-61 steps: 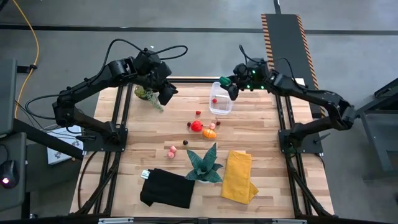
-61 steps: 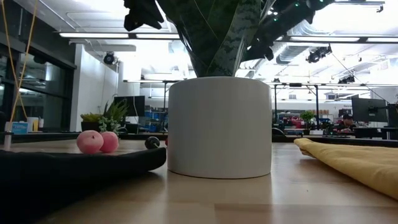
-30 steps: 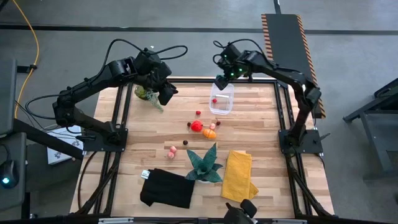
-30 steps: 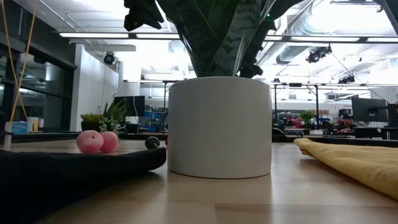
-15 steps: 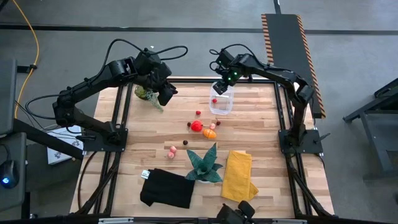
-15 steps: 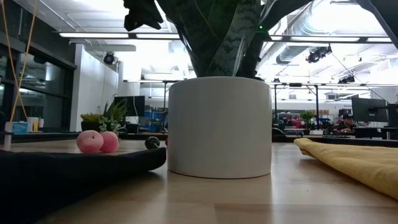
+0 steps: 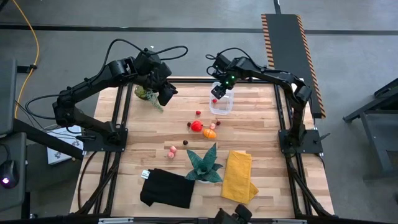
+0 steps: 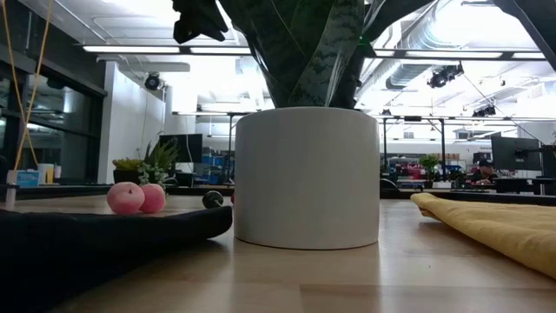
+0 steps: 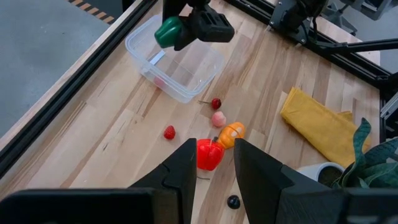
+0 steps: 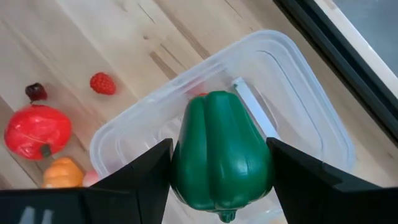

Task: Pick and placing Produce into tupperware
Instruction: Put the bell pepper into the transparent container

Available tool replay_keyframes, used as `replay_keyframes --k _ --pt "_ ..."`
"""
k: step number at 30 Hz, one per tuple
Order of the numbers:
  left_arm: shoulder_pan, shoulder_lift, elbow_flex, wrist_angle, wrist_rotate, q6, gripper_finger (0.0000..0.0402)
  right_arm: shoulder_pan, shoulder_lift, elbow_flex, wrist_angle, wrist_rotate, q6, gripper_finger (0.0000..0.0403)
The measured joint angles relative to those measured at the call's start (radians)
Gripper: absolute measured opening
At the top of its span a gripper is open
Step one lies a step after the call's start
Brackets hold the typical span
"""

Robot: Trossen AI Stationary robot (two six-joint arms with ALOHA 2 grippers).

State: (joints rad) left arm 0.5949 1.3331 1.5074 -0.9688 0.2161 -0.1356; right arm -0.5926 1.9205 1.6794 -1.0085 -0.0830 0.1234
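My right gripper hovers over the far left end of the clear tub, shut on a green toy pepper. A small red piece lies inside the tub. On the wood near the tub rest a red round piece, an orange piece, a strawberry, a cherry and a pink piece. Two pink pieces and a dark ball lie nearer. My left gripper waits open above the far left of the table. My right gripper pinches the green pepper's body between its two fingers, one finger on each flank, coming from above and pointing down. The pepper is lifted clear and sits over the tub's opening, stem end toward the wrist.
A teal spiky plant in a white pot stands at the table's near middle, with a folded yellow cloth to its right and a black cloth to its left. A small leafy potted plant sits under the left arm.
My right gripper, keeping the green pepper, has swung from beyond the tub's far edge toward the near side and down, and now stands over the tub's far left end. The left arm has kept still.
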Motion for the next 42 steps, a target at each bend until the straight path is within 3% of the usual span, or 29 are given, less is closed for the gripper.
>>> replay_keyframes --k 42 --pt "0.000 0.000 0.000 -0.010 0.000 -0.001 0.0095 0.016 0.093 0.000 -0.071 0.001 -0.086 0.0229"
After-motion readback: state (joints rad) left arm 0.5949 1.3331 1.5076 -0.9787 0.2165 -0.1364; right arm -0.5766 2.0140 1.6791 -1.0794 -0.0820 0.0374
